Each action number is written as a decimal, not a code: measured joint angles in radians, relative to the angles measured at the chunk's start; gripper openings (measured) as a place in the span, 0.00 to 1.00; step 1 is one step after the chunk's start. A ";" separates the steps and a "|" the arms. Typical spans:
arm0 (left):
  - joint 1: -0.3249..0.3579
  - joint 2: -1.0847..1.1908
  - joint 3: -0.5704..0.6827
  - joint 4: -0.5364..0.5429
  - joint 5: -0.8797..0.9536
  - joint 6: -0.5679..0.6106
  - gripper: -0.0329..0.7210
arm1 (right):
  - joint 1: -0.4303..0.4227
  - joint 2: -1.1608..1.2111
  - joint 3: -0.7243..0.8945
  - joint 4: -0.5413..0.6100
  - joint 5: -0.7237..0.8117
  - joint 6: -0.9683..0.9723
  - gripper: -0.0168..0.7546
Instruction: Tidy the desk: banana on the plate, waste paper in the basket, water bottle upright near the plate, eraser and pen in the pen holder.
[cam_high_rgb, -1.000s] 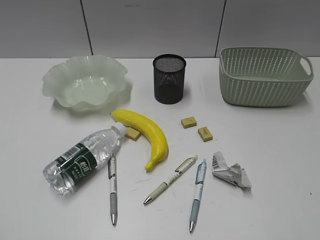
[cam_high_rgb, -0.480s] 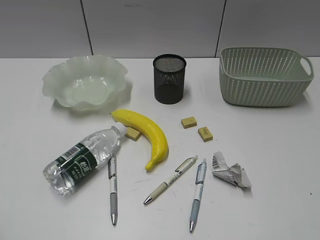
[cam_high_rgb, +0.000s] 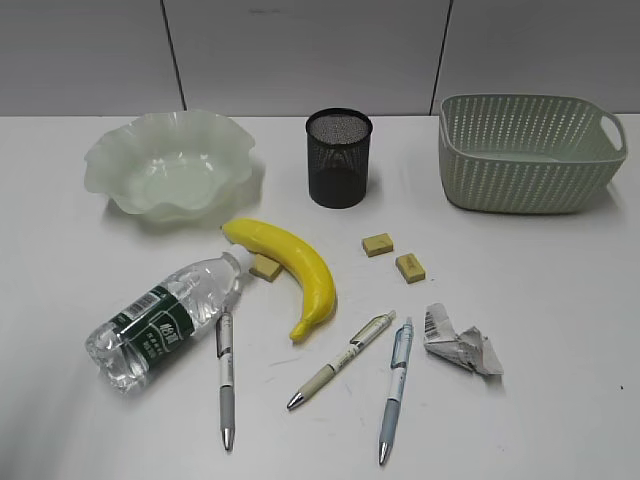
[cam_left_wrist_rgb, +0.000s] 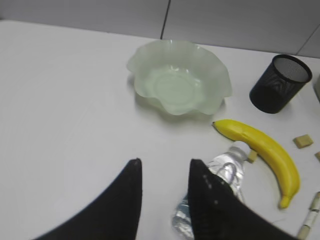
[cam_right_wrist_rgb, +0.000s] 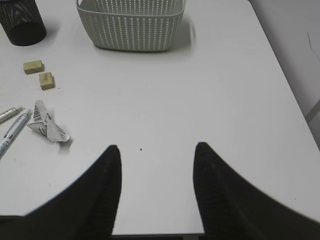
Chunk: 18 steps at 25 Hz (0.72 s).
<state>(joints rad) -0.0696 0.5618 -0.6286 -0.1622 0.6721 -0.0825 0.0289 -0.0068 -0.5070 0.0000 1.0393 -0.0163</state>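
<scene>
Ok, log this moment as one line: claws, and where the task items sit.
left claw open, empty | right claw open, empty | banana on desk | bottle lying | paper outside basket | nothing placed

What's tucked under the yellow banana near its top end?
A tan eraser block shows between the yellow banana and the clear water bottle's neck. Its far part is hidden by the banana.

A: Back row on the table (cam_high_rgb: 560, 300), left to right: plate (cam_high_rgb: 170, 165), pen holder (cam_high_rgb: 339, 158), basket (cam_high_rgb: 528, 152).

B: And in front, the banana (cam_high_rgb: 287, 268) sits centre, the bottle (cam_high_rgb: 167, 318) lying to its left.

A: Three pens (cam_high_rgb: 341, 360) lie nearest us, crumpled paper (cam_high_rgb: 461, 342) to their right, two erasers (cam_high_rgb: 393, 255) behind it.
</scene>
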 joint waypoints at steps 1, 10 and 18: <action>0.000 0.067 -0.028 -0.048 -0.008 0.018 0.36 | 0.000 0.000 0.000 0.000 0.000 0.000 0.52; -0.054 0.706 -0.402 -0.399 0.185 0.260 0.36 | 0.000 0.000 0.000 0.000 -0.001 0.000 0.52; -0.325 1.075 -0.686 -0.417 0.248 0.180 0.39 | 0.000 0.000 0.000 0.000 -0.001 0.000 0.52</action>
<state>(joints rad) -0.3943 1.6367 -1.3142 -0.5789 0.9199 0.0977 0.0289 -0.0068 -0.5070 0.0000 1.0384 -0.0163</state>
